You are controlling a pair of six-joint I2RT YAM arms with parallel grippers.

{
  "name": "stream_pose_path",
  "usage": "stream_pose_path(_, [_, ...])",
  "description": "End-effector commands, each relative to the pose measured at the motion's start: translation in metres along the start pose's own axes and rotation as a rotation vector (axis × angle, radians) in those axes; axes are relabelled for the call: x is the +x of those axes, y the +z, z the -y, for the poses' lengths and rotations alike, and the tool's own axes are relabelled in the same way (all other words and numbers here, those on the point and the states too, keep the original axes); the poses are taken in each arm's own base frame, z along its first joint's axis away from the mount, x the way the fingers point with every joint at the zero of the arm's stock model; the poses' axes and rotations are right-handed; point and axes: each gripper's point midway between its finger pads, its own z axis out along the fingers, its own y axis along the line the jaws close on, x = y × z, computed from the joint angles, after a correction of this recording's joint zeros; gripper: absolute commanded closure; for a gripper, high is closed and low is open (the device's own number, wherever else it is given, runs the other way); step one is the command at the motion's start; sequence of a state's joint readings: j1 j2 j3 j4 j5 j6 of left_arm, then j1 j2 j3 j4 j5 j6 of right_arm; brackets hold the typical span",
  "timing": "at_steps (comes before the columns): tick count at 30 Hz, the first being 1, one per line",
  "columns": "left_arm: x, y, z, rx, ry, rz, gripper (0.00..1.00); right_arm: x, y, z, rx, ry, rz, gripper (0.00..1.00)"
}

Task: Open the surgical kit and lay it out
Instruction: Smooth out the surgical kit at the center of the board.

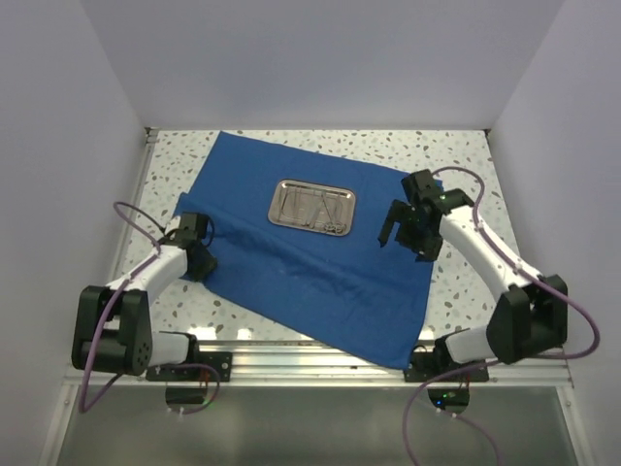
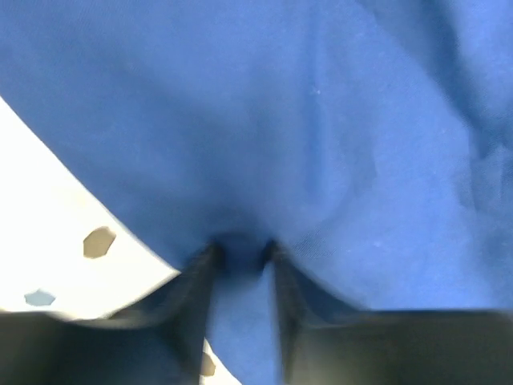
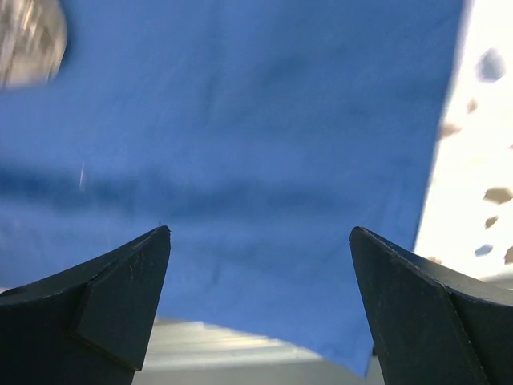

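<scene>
- So, the left gripper (image 2: 240,255) is pinched narrow on the blue cloth wrap (image 2: 321,120), right at its left edge. There's a little pucker of fabric between the fingers.
- The right gripper (image 3: 260,233) hangs with its jaws spread wide and nothing in them. It's over the right part of the cloth, just right of the steel tray (image 1: 311,206).
- My guess at the step is smoothing the wrap out flat. The left one should pull low, slow and outward to the left so the tray doesn't slide. Creases run across the near half of the cloth.
- If the right one joins in, I'd go for the right edge rather than the middle. Pull away from the left one so the fabric tensions evenly.
- The wrap lies opened out over the speckled table (image 1: 456,155), and its near right corner reaches the table's near edge.
- The tray sits on the far middle of the cloth, well apart from the left gripper and near the right one. Thin silver instruments (image 1: 315,208) lie inside it.
</scene>
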State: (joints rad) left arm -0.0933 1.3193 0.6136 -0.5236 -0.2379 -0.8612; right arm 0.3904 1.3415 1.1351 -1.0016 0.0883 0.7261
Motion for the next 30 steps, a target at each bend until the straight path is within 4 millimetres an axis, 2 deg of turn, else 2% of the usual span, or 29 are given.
stream_pose_path(1, [0.060, 0.026, -0.001, 0.055, 0.057, -0.213, 0.74, -0.072, 0.009, 0.016, -0.008, 0.145, 0.126, 0.02])
stream_pose_path(2, [0.064, 0.025, 0.000, 0.069, 0.064, -0.231, 0.84, -0.085, 0.011, 0.024, 0.008, 0.160, 0.143, 0.02])
stream_pose_path(3, [0.067, 0.023, -0.001, 0.069, 0.073, -0.243, 1.00, -0.101, 0.016, 0.043, 0.062, 0.205, 0.171, 0.02])
stream_pose_path(5, [0.063, 0.014, 0.002, 0.097, 0.085, -0.228, 1.00, -0.119, 0.028, 0.061, 0.135, 0.239, 0.175, 0.02])
stream_pose_path(7, [0.065, 0.003, -0.007, 0.071, 0.086, -0.236, 1.00, -0.136, 0.037, 0.079, 0.183, 0.280, 0.194, 0.02])
stream_pose_path(8, [0.061, -0.004, -0.005, 0.091, 0.081, -0.216, 1.00, -0.142, 0.049, 0.082, 0.204, 0.288, 0.177, 0.02])
stream_pose_path(10, [0.069, -0.016, 0.003, 0.155, 0.070, -0.254, 1.00, -0.155, 0.059, 0.085, 0.227, 0.297, 0.183, 0.02])
stream_pose_path(11, [0.070, -0.022, 0.004, 0.165, 0.062, -0.260, 1.00, -0.158, 0.074, 0.095, 0.259, 0.315, 0.159, 0.02])
stream_pose_path(14, [0.073, -0.030, 0.002, 0.161, 0.072, -0.284, 1.00, -0.170, 0.093, 0.099, 0.304, 0.327, 0.154, 0.02])
stream_pose_path(15, [0.072, -0.033, 0.002, 0.156, 0.073, -0.290, 1.00, -0.165, 0.111, 0.103, 0.329, 0.333, 0.113, 0.02])
stream_pose_path(16, [0.073, -0.033, 0.002, 0.152, 0.069, -0.300, 1.00, -0.170, 0.115, 0.103, 0.332, 0.339, 0.117, 0.02])
stream_pose_path(18, [0.076, -0.037, 0.009, 0.182, 0.058, -0.327, 1.00, -0.167, 0.135, 0.108, 0.357, 0.348, 0.080, 0.07])
stream_pose_path(19, [0.076, -0.038, 0.011, 0.193, 0.048, -0.334, 1.00, -0.172, 0.142, 0.109, 0.355, 0.353, 0.082, 0.09])
stream_pose_path(21, [0.075, -0.041, 0.013, 0.196, 0.043, -0.339, 1.00, -0.173, 0.155, 0.111, 0.349, 0.357, 0.058, 0.26])
stream_pose_path(22, [0.074, -0.043, 0.013, 0.193, 0.041, -0.338, 1.00, -0.171, 0.168, 0.114, 0.350, 0.360, 0.029, 0.38])
stream_pose_path(23, [0.074, -0.044, 0.012, 0.187, 0.043, -0.335, 1.00, -0.170, 0.174, 0.114, 0.342, 0.362, 0.013, 0.59])
stream_pose_path(25, [0.073, -0.047, 0.010, 0.175, 0.040, -0.333, 1.00, -0.167, 0.190, 0.111, 0.313, 0.363, -0.030, 0.73])
stream_pose_path(26, [0.072, -0.049, 0.010, 0.180, 0.035, -0.328, 1.00, -0.165, 0.195, 0.111, 0.314, 0.364, -0.045, 0.91])
stream_pose_path(27, [0.072, -0.049, 0.009, 0.175, 0.029, -0.328, 1.00, -0.166, 0.199, 0.107, 0.295, 0.365, -0.052, 0.99])
stream_pose_path(30, [0.070, -0.052, 0.009, 0.172, 0.020, -0.321, 1.00, -0.175, 0.211, 0.100, 0.264, 0.376, -0.044, 1.00])
